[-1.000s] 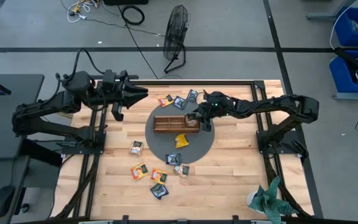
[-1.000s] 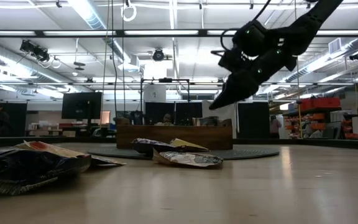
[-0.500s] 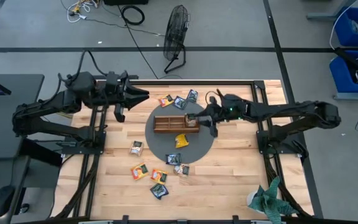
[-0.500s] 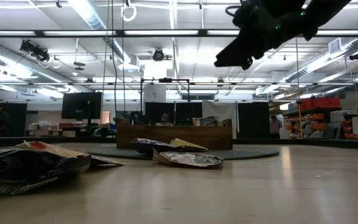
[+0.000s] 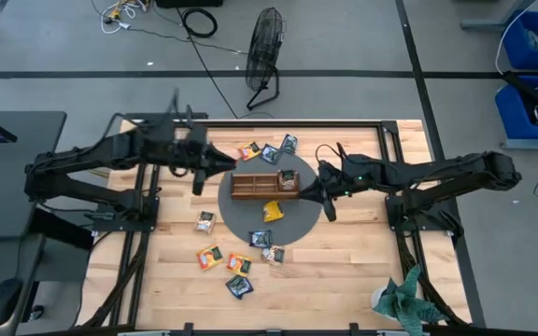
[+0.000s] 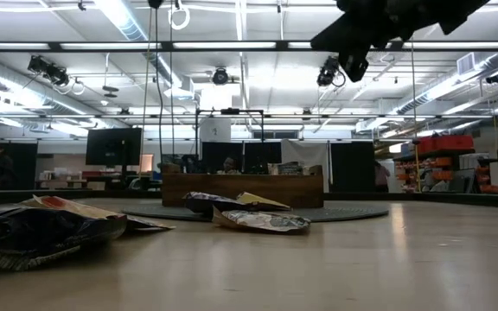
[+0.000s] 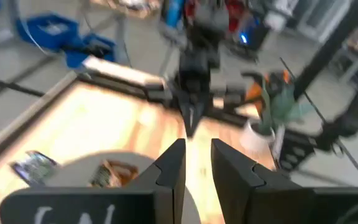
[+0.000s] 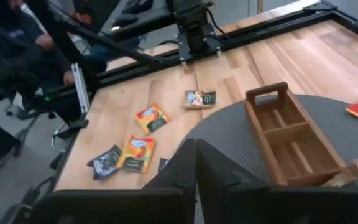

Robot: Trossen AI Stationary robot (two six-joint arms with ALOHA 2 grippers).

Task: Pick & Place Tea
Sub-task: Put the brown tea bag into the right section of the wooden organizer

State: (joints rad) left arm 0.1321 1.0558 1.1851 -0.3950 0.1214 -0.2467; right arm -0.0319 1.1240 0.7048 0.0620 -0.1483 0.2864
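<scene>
Lying scattered, small flat multicoloured tea sachets [image 5: 238, 264]; right tool [image 5: 324, 198] closed, empty; left tool [image 5: 200, 173] slightly apart

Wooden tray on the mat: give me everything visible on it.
The wooden tray is a long, brown, open-topped box of plain wood, split by cross dividers into compartments, with a raised handle loop at the end seen in the right wrist view. It sits flat on the round grey mat, lengthwise across the table. One sachet lies in its right end compartment; the others visible look empty. The right claw hangs off its right end, not touching it.
</scene>
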